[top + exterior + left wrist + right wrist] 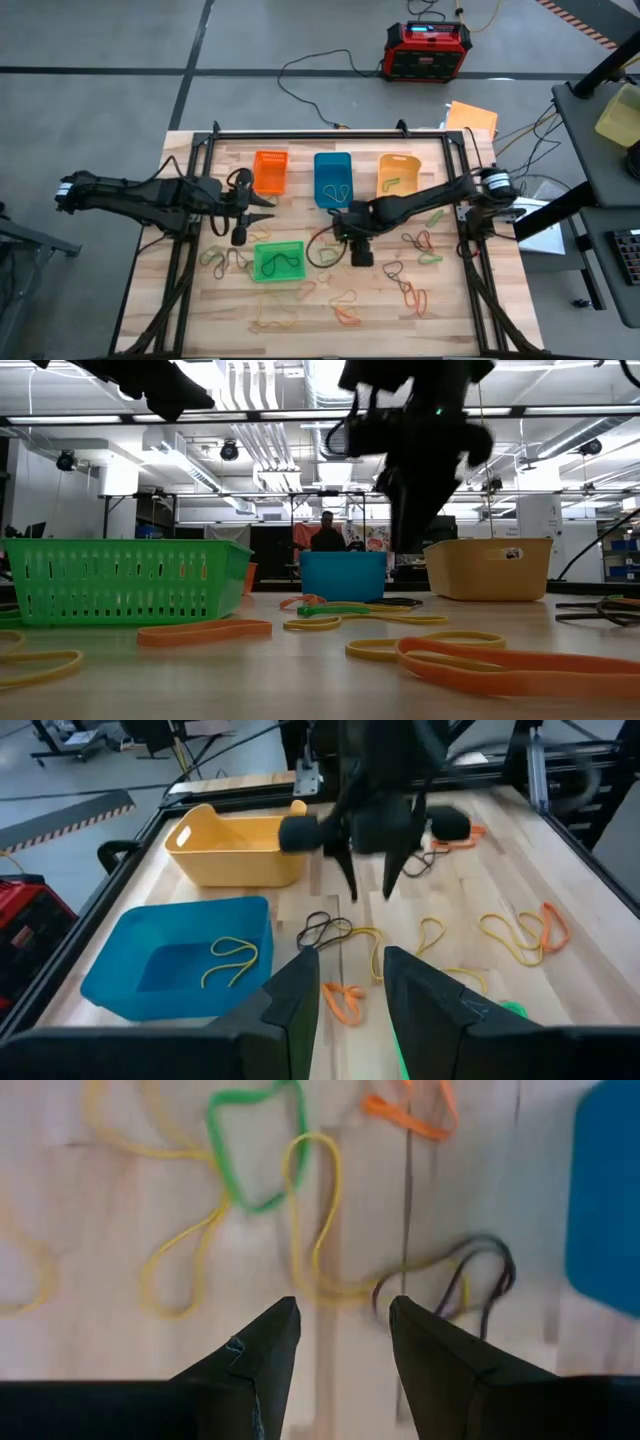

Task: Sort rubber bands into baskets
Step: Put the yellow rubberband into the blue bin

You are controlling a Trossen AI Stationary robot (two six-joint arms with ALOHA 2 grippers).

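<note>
Four baskets stand on the wooden table: orange (270, 172), blue (332, 178), yellow-orange (398, 172) along the far side, green (277, 260) nearer. Rubber bands (410, 270) lie scattered on the near half. My right gripper (345, 1315) points down, open, just above a yellow band (320, 1210) and a dark brown band (470, 1275), beside the blue basket (610, 1190). My left gripper (350, 975) hovers open with nothing between its fingers, near the orange basket, facing the right gripper (370, 892). A yellow band (228, 958) lies in the blue basket (120, 970).
A green band (255, 1140) and an orange band (410, 1115) lie just beyond the right gripper's fingers. The green basket holds a dark band (285, 262). A black frame (330, 133) rims the table. A red-and-black box (428, 50) sits on the floor behind.
</note>
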